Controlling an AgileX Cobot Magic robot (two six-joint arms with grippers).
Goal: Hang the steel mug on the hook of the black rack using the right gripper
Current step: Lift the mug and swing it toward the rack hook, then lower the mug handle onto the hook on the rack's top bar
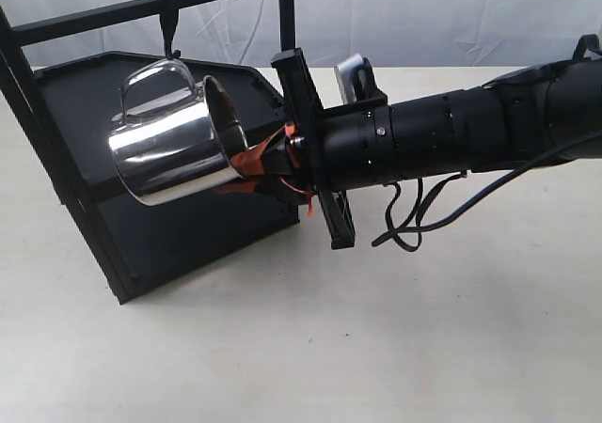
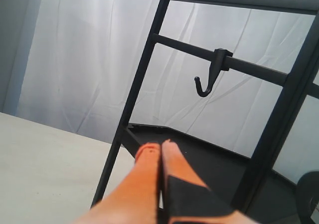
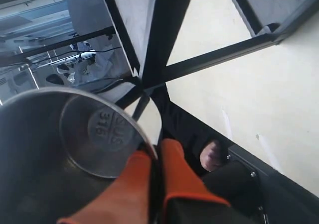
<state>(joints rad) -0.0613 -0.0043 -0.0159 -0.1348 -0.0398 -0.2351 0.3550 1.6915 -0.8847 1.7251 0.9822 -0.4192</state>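
Both tool (image 1: 268, 164) pads (image 3: 174, 169) on steel mug (image 1: 174, 150) rim

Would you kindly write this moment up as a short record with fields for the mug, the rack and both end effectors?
mug: steel mug held tilted in the air in front of the black rack
grip: right end effector pinches the mug's rim, one finger inside
handle: uppermost, not on the hook on the top crossbar
left end effector: shut, empty, pointing toward the rack
surface: pale table
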